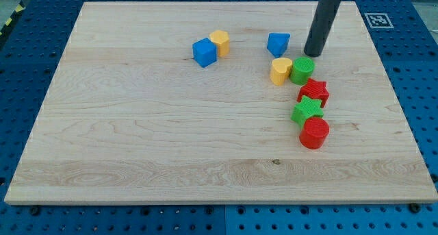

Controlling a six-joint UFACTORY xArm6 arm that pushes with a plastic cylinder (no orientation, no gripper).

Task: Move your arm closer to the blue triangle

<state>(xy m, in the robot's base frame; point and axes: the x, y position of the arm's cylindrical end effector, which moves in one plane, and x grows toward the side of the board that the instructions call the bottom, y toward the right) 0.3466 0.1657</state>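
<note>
The blue triangle [278,43] lies on the wooden board [137,125] near the view's top, right of centre. My tip [313,55] stands on the board just to the right of the blue triangle, a short gap apart, and just above the green cylinder [302,69]. The rod rises from the tip to the view's top edge.
A yellow heart-shaped block [280,70] touches the green cylinder's left side. Below them run a red star [314,92], a green star [307,111] and a red cylinder [315,133]. A blue cube [204,53] and a yellow block [220,42] sit together left of the triangle.
</note>
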